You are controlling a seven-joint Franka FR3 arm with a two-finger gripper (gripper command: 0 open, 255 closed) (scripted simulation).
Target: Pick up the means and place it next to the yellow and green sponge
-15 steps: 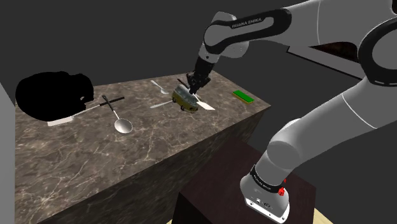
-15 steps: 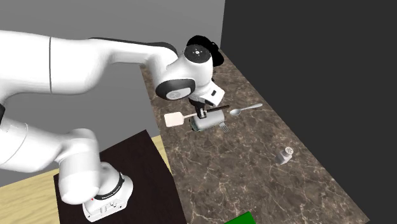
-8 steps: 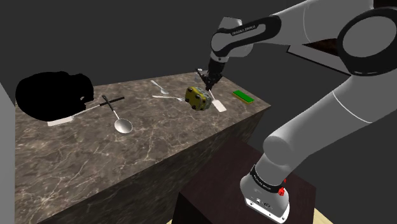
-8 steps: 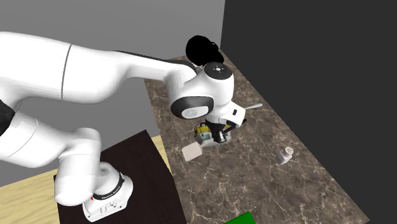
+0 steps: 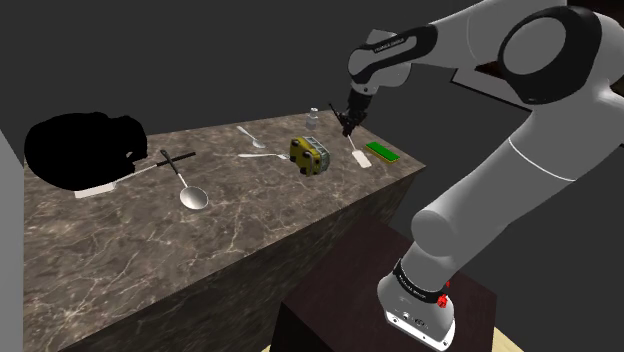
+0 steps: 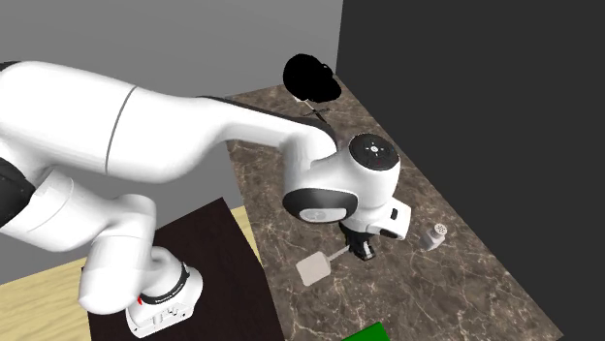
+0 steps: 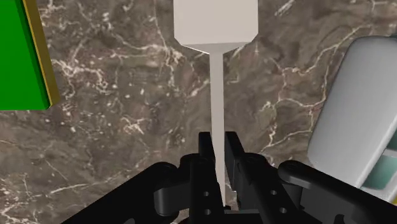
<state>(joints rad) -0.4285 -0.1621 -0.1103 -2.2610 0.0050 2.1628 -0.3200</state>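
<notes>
Wrist view: left of the fingers lay the green, yellow-edged sponge. The gripper pinched the white spatula by its thin handle, blade ahead of the fingertips. A pale grey object sat to the right. The slim handle might pivot or slip in so narrow a pinch. Lettering on the arm was too small to read.

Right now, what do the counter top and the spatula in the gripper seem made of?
Counter top: dark brown stone, likely marble by its pale branching veins. Spatula, clasped by the gripper: plain matt off-white, no grain or shine, so its material cannot be told.
</notes>
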